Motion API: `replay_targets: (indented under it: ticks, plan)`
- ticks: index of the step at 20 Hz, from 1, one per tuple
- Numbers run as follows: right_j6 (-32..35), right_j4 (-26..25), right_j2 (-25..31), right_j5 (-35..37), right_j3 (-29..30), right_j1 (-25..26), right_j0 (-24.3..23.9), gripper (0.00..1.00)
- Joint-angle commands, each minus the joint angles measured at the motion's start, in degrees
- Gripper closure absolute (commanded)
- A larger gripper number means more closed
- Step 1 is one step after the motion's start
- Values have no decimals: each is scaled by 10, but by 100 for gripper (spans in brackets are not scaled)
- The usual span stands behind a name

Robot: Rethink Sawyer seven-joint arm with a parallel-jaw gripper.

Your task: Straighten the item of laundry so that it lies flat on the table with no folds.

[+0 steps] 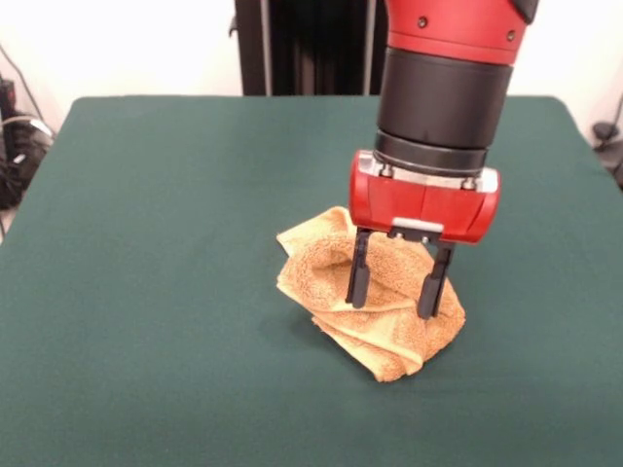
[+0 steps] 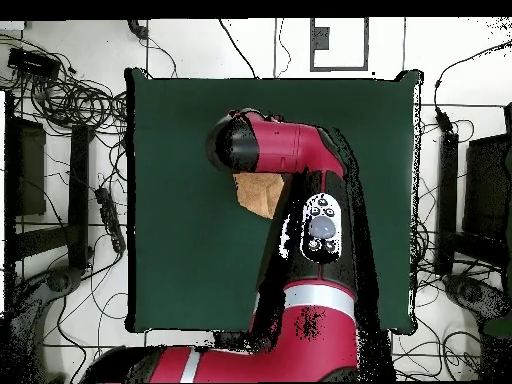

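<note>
I am seeing the towel (image 1: 375, 311) lying crumpled and folded near the middle of the counter (image 1: 146, 292). The fingers (image 1: 357, 277) are standing apart, open, their tips hovering above the towel's top. Beyond the towel, the arm (image 2: 300, 200) is hiding most of it overhead.

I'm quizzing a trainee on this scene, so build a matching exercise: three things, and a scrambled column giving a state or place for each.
Things:
1. small orange-tan terry-cloth towel
2. large dark green cloth-covered table
3. red and black gripper

States or places:
A. spread flat beneath everything, mostly bare
B. open, black fingers pointing down above the cloth
C. crumpled in a folded heap near the middle

Pairs: 1-C, 2-A, 3-B
</note>
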Motion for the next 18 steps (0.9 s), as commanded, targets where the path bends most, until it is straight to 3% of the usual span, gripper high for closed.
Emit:
replay_targets:
  ticks: [1,12,18]
  plan:
    - [68,-15,43,-22,60,76,18,0]
    - [43,-33,22,-48,-4,161,28,0]
    - [54,-20,24,-62,-7,177,26,0]
